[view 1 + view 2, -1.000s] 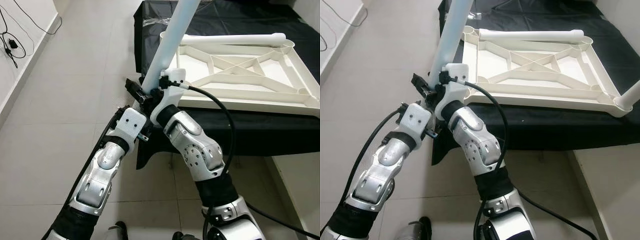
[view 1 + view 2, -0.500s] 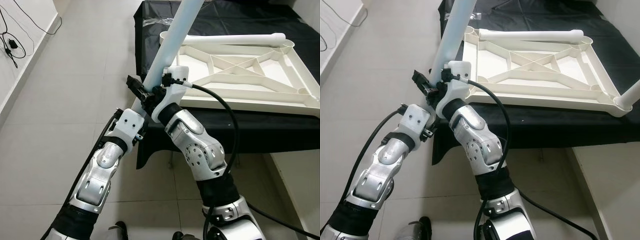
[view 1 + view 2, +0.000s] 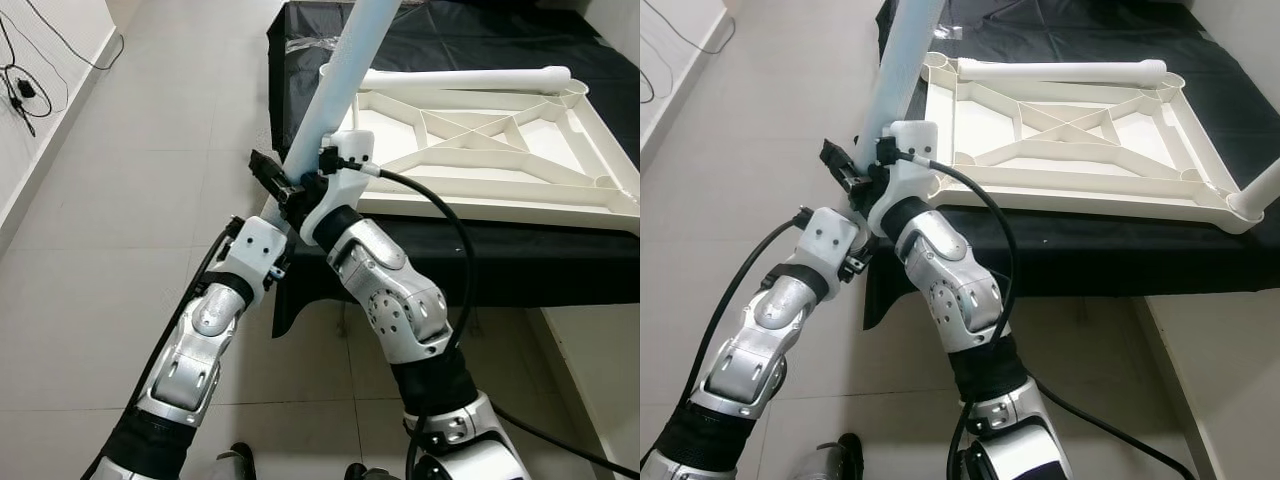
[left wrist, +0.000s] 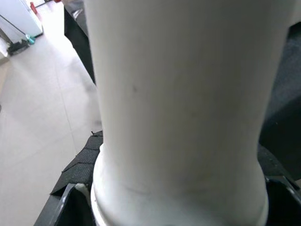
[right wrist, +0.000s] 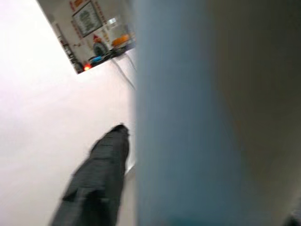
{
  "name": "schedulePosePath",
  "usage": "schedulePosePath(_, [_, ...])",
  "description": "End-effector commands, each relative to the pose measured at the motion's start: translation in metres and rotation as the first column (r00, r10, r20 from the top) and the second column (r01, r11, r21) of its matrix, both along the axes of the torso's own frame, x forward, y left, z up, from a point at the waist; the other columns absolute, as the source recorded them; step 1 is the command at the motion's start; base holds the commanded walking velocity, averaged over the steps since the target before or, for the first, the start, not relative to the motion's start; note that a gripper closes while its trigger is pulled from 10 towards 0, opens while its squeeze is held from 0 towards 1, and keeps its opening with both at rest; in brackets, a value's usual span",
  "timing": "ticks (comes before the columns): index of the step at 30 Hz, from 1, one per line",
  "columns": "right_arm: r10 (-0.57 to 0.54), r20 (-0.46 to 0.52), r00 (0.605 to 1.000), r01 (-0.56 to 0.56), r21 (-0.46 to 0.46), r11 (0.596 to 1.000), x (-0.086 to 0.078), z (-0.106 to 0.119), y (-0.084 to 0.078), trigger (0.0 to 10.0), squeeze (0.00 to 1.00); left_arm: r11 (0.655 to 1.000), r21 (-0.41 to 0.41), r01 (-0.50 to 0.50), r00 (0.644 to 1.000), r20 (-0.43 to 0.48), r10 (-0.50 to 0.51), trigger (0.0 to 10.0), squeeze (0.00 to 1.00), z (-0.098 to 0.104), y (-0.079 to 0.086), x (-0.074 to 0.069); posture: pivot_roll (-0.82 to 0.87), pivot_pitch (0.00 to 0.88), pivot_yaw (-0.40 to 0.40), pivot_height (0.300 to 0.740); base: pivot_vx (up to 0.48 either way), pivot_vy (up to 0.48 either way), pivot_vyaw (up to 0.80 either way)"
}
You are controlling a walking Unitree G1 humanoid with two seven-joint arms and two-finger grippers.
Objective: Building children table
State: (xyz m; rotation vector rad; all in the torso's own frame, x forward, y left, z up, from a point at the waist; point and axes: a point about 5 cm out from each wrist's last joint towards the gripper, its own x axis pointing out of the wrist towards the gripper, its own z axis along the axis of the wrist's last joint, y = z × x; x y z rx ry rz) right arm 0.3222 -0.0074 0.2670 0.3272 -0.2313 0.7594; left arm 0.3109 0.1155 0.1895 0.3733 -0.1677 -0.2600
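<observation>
A long white table leg [image 3: 340,80] rises slanting from in front of me up past the top of the head views. Both grippers hold its lower end: my left gripper [image 3: 280,186] is shut on it from the left, and my right gripper [image 3: 318,180] is shut on it from the right. Up close, the table leg [image 4: 183,108] runs between the left fingers, and beside it in the right wrist view a black finger [image 5: 94,179] shows. The white tabletop [image 3: 500,207] lies upside down on a black cloth [image 3: 520,260], just right of the grippers. A second leg [image 3: 460,77] lies along its far edge.
Another white leg [image 3: 1262,190] stands in the tabletop's near right corner. The black-covered platform ends just behind the grippers, with pale tiled floor [image 3: 150,150] open to the left. Cables [image 3: 20,90] hang by the left wall.
Both arms and the leg's lower end barely moved. Both grips on the leg are unchanged.
</observation>
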Motion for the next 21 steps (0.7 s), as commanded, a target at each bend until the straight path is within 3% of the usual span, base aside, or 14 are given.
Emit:
schedulePosePath(1, [0.036,-0.031,0.999,-0.035,0.018,0.999,-0.002,-0.011,0.007,10.0,1.00,1.000,-0.019,0.011,1.000,0.009,-0.011,10.0,0.00,0.002,0.001,-0.006,0.05,0.229,-0.029,0.740,0.000,0.000,0.00])
schedulePosePath(3, [0.039,-0.033,0.999,-0.039,0.015,0.999,0.000,-0.012,0.005,10.0,1.00,1.000,-0.026,0.001,1.000,0.011,0.000,10.0,0.00,0.002,0.004,-0.009,0.05,0.229,-0.029,0.740,0.000,0.000,0.00])
schedulePosePath(4, [0.054,-0.037,0.998,-0.054,0.011,0.998,0.002,-0.013,0.003,10.0,0.00,1.000,-0.019,-0.004,1.000,0.012,0.004,10.0,0.00,0.002,0.007,-0.010,0.05,0.232,-0.032,0.740,0.000,0.000,0.00])
schedulePosePath(8, [0.077,-0.052,0.996,-0.078,-0.007,0.997,0.011,-0.018,-0.005,10.0,0.00,1.000,-0.006,-0.019,1.000,0.003,0.019,10.0,0.00,0.000,0.015,-0.016,0.06,0.233,-0.035,0.740,0.000,0.000,0.00])
schedulePosePath(11, [0.150,-0.084,0.985,-0.149,0.024,0.989,0.016,-0.020,-0.010,10.0,0.00,0.996,-0.086,-0.029,0.999,-0.031,0.026,10.0,0.00,0.000,0.018,-0.022,0.06,0.233,-0.035,0.740,0.000,0.000,0.00])
schedulePosePath(16, [0.215,-0.062,0.975,-0.213,0.040,0.976,0.018,-0.016,-0.014,10.0,0.00,0.996,-0.091,-0.003,0.999,-0.051,-0.001,10.0,0.00,-0.002,0.019,-0.030,0.05,0.236,-0.039,0.740,0.000,0.000,0.00])
schedulePosePath(17, [0.274,-0.049,0.960,-0.273,0.038,0.961,0.020,-0.012,-0.016,10.0,0.00,0.993,-0.119,0.021,0.997,-0.078,-0.031,10.0,0.00,-0.004,0.019,-0.039,0.05,0.236,-0.039,0.740,0.000,0.000,0.00])
schedulePosePath(21, [0.377,-0.065,0.924,-0.375,0.035,0.926,0.021,-0.013,-0.018,10.0,0.00,0.989,-0.123,0.082,0.991,-0.095,-0.094,10.0,0.00,-0.006,0.017,-0.050,0.05,0.236,-0.039,0.740,0.000,0.000,0.00])
